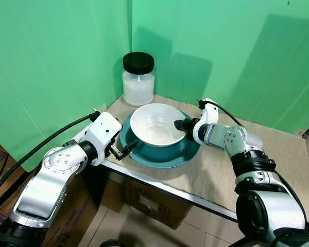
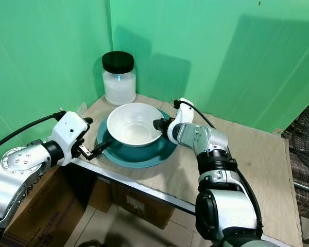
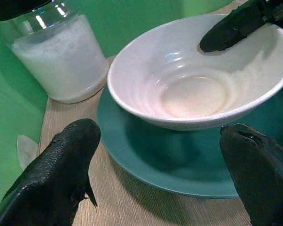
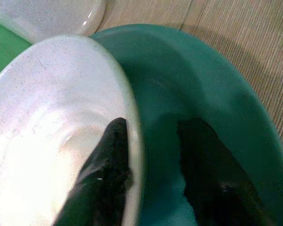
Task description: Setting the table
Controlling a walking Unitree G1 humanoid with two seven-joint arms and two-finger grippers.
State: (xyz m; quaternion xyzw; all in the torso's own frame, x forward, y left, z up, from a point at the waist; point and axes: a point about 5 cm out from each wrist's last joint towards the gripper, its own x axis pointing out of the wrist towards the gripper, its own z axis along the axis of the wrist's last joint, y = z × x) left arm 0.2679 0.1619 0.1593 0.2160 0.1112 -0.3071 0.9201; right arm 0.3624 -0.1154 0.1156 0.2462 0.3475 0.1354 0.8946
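A white bowl sits in a teal plate on the tan table. My right gripper straddles the bowl's right rim: one finger lies inside the bowl, the other hangs outside over the plate, with a gap to the rim. It is open. My left gripper is open at the plate's near left edge, low by the table's front edge. In the left wrist view the plate and bowl lie between and beyond its spread fingers.
A jar with a black lid and white contents stands at the table's back left corner, close behind the plate. Green backdrop walls enclose the back and left. Cardboard boxes sit under the table. A fan stands at the far right.
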